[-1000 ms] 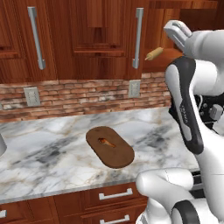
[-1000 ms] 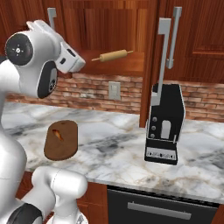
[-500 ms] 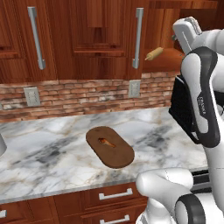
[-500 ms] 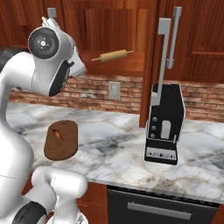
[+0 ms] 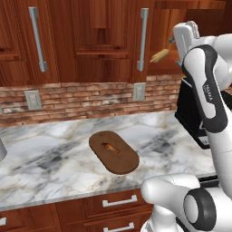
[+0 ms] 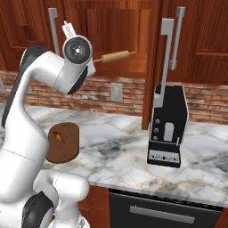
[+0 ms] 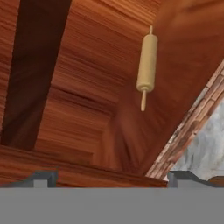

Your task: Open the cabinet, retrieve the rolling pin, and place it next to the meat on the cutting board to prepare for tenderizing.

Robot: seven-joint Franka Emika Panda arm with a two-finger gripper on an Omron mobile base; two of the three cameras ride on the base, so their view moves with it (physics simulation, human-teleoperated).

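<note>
Rendered frames, evenly and fairly brightly lit from above and in front; no glare, no blown highlights, soft sheen only on the marble worktop (image 5: 54, 158). Faint soft shadows under the cutting board (image 5: 114, 152) and beneath the black appliance (image 6: 167, 127); darker tones inside the open cabinet (image 6: 129, 40). Sharp focus across both base views, slight softness and stretched, smeared wood grain toward the edges in the hand view, rolling pin (image 7: 147, 63) reasonably crisp.
</note>
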